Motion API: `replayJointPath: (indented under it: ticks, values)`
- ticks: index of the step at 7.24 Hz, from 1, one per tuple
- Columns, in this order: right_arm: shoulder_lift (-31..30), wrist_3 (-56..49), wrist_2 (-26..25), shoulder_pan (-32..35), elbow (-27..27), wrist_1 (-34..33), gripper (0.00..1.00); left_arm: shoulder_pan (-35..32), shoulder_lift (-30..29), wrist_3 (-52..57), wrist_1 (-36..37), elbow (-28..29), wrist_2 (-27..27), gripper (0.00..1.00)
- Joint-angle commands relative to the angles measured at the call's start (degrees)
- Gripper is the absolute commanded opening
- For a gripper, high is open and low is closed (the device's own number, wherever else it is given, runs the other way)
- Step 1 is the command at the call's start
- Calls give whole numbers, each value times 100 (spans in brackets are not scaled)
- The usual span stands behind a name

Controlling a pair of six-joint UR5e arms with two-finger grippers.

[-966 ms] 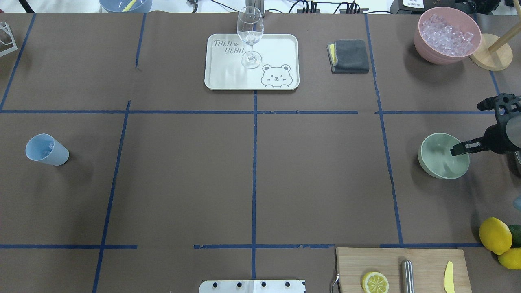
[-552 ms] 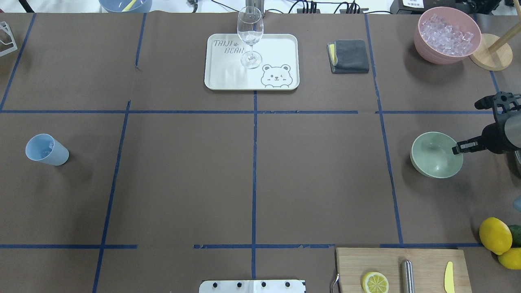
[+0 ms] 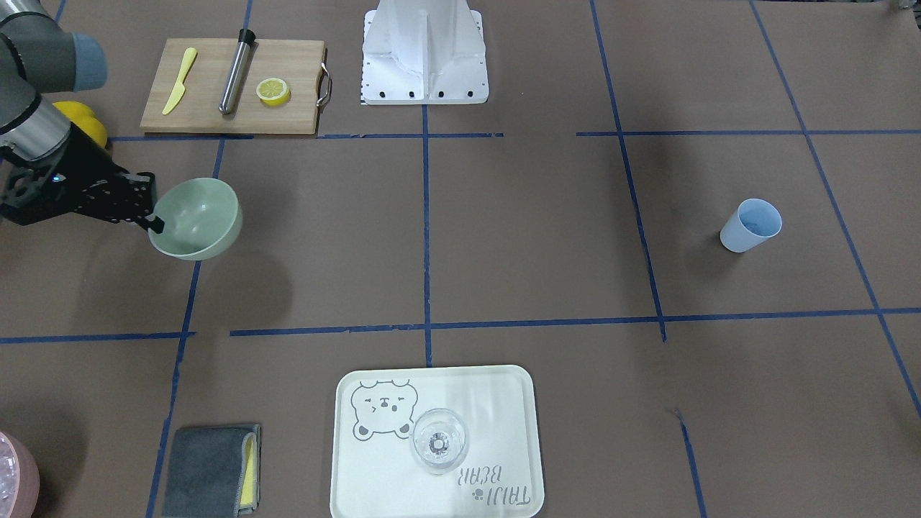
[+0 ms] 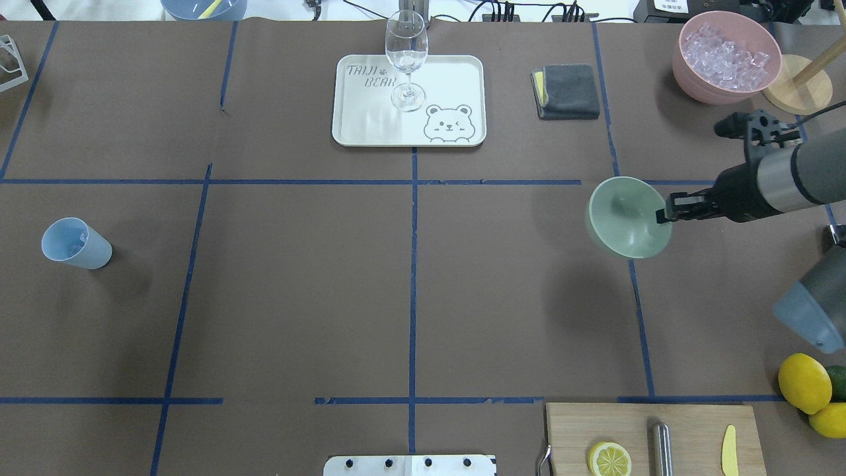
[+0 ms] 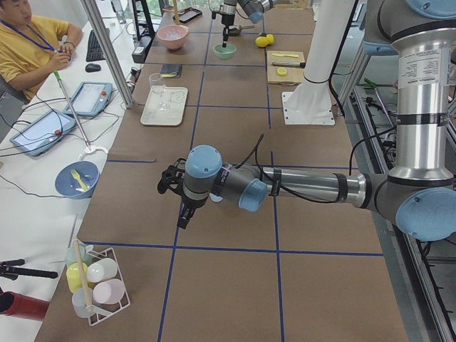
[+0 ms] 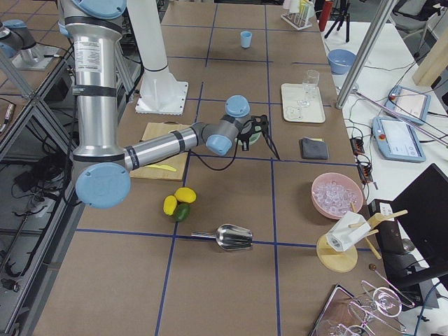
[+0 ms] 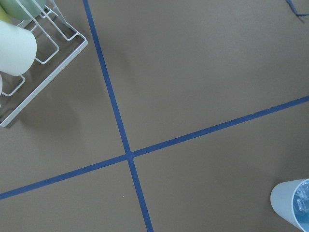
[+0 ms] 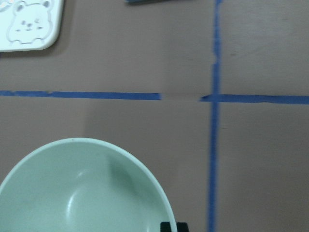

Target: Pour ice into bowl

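Note:
My right gripper (image 4: 661, 215) is shut on the near rim of the pale sage-green bowl (image 4: 624, 217) and holds it off the table, its shadow lying on the paper below. The front view shows the same grip (image 3: 152, 219) on the bowl (image 3: 196, 216). The right wrist view shows the bowl (image 8: 82, 193) empty. Clear ice cubes (image 7: 303, 194) lie in the light blue cup (image 4: 76, 243) standing at the table's left. My left gripper (image 5: 182, 216) shows only in the exterior left view, hovering over the table; I cannot tell if it is open.
A pink bowl (image 4: 694, 84) heaped with ice stands far right. A cream tray (image 4: 344, 132) carries a wine glass (image 4: 406, 53). A grey cloth (image 4: 567, 91), a cutting board (image 4: 691, 423), lemons (image 4: 803, 382) and a wire cup rack (image 7: 43, 53) are also here.
My right gripper has lifted the bowl off the table and carried it leftward and farther away in the overhead view, toward the table's middle. The cup has not moved.

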Motion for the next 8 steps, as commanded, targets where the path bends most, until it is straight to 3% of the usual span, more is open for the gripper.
replayJointPath:
  ticks: [1, 2, 3, 5, 8]
  values:
    - [1640, 1004, -663, -856, 2, -1416, 0, -9, 0, 0, 0, -12, -3, 100]
    - [2344, 1651, -1338, -1417, -128, -2042, 0, -9, 0, 0, 0, -12, -3, 100]
    - [3282, 1832, -1658, -1684, -660, -2605, 0, -9, 0, 0, 0, -21, -3, 100]
    - [4535, 2167, -1914, -2036, -2092, -2752, 0, -18, 26, 0, 0, -21, -3, 100]
    - [4602, 2159, -2250, -2476, -2379, -2743, 0, -18, 35, 0, 0, -21, -3, 100]
